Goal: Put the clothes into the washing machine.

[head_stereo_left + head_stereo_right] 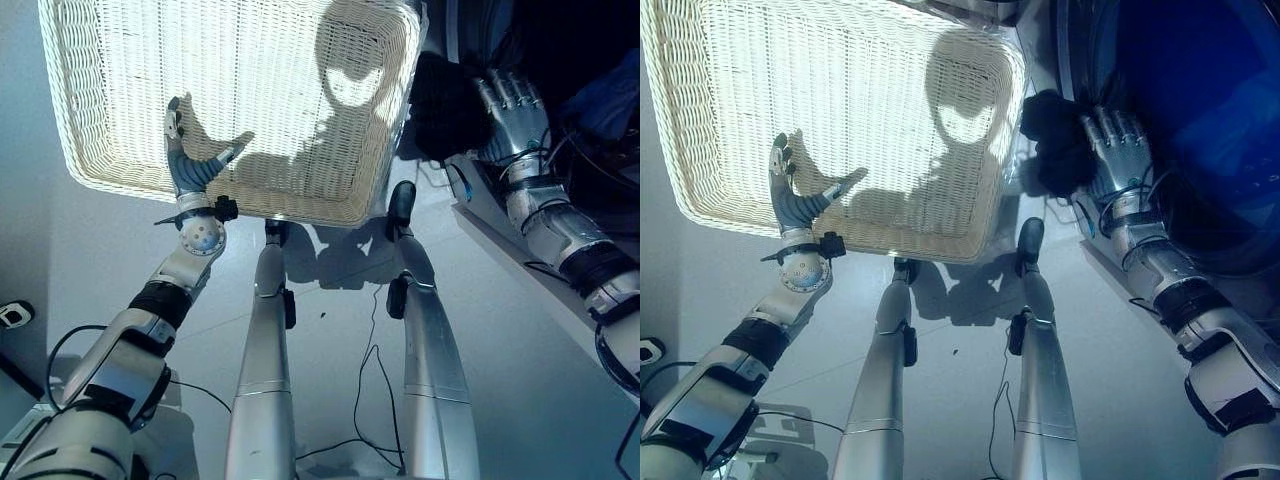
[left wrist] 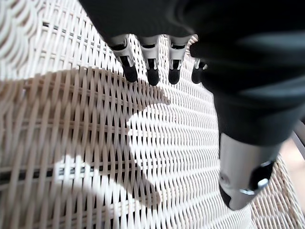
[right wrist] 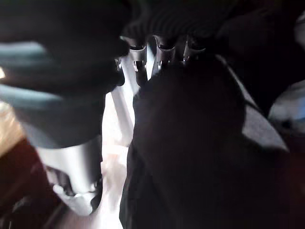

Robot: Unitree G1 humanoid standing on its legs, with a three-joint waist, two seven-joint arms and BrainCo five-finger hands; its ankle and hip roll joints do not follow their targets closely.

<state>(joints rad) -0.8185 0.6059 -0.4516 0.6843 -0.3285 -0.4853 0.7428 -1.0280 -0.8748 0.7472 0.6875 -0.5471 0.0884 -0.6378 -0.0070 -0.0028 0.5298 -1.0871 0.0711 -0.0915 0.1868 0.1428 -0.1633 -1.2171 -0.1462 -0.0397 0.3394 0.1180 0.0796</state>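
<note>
A dark garment [image 1: 1052, 138] hangs bunched at the left rim of the washing machine's opening [image 1: 1200, 120], just past the basket's near right corner. My right hand [image 1: 1118, 155] is beside it with its back toward me. Its fingers [image 3: 159, 53] are straight and pressed into the dark cloth [image 3: 200, 143], and the thumb stands apart from the cloth. My left hand [image 1: 190, 160] hovers open over the near left part of the white wicker basket [image 1: 120, 90], holding nothing, fingers [image 2: 151, 71] spread above the bare weave.
The basket's floor [image 2: 95, 143] shows no clothes. The washing machine's dark blue drum and door fill the far right. Pale floor [image 1: 90, 260] lies in front of the basket.
</note>
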